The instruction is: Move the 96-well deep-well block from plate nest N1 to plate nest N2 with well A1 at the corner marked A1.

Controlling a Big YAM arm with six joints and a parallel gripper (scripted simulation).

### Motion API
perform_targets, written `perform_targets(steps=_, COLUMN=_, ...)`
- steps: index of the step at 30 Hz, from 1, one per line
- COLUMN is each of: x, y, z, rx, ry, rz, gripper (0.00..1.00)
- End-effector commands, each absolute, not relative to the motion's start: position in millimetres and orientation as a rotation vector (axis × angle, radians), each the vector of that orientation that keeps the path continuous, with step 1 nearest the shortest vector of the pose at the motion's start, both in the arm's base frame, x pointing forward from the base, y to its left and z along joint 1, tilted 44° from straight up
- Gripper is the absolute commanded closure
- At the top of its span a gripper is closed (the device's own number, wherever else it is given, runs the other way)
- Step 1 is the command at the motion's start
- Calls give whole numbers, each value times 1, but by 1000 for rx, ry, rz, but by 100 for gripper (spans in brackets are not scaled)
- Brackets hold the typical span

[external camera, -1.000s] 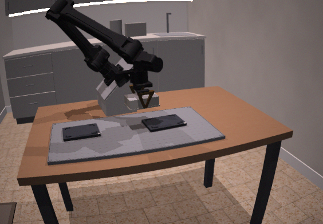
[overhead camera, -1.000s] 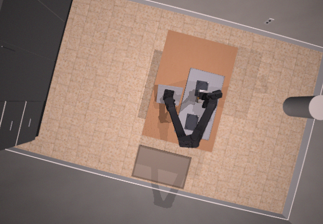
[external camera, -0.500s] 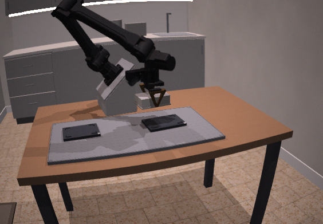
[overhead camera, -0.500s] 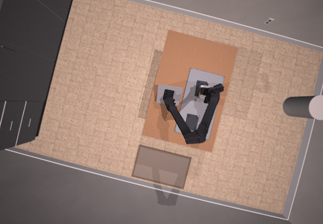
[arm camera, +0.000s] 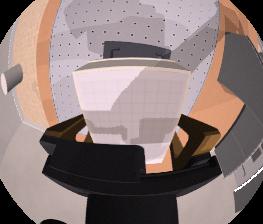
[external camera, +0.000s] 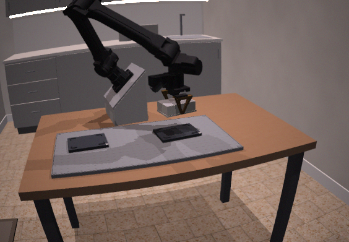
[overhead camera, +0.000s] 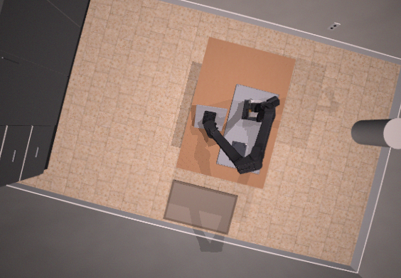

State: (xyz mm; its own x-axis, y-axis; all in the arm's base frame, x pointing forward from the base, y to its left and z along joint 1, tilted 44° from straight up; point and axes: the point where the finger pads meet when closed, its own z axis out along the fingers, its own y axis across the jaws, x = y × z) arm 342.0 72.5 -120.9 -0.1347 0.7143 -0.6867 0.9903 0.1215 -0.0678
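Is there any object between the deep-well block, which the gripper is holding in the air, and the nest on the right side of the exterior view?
Nothing visible stands between them. The gripper holds the deep-well block above the mat, and the nest below it carries nothing.
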Motion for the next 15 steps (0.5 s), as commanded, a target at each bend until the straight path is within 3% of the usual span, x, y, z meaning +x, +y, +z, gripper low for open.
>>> perform_targets(steps=1, x=343, y=85, z=-111, rx=1627, ry=1912, rz=-686, gripper=100)
perform_targets(steps=15, x=355, y=93, z=-112, rx=1634, ry=1907, rz=-661, gripper=100)
